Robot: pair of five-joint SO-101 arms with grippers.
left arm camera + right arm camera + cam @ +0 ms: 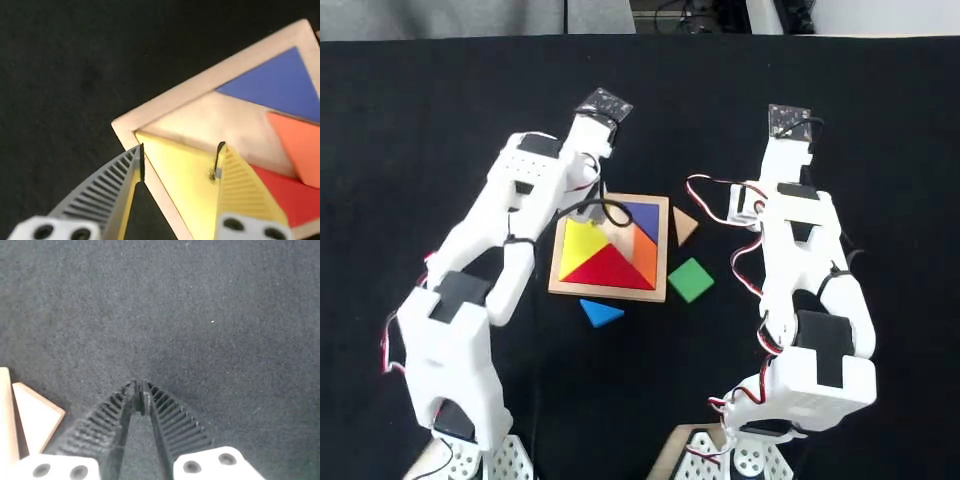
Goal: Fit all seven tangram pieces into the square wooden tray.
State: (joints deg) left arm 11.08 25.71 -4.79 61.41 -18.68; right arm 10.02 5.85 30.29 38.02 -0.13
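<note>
The square wooden tray (610,291) sits in the middle of the worktop (420,120), partly filled. A yellow triangle (580,245) lies against its left edge and a red triangle (611,269) along its near edge. A dark blue triangle (643,213) fills the far right corner, with an orange piece (643,246) just below it on the right edge. Bare wood shows along the far edge.

Three pieces lie loose on the cloth. A pale wooden triangle (685,225) is just beside the tray's right edge, and a green square (691,280) is just off its near right corner. A small light blue triangle (600,312) lies just off the near edge.

The left arm bends over the tray. Its left end effector (180,155) is spread wide and low at the tray's far left corner, one finger outside the rim and the other over the yellow triangle. The right arm stands right of the tray. Its right end effector (139,390) is pinched closed on nothing, over bare cloth near the pale triangle.

The worktop is covered in black cloth. Past its far edge are grey and white surfaces and some dark cables.
</note>
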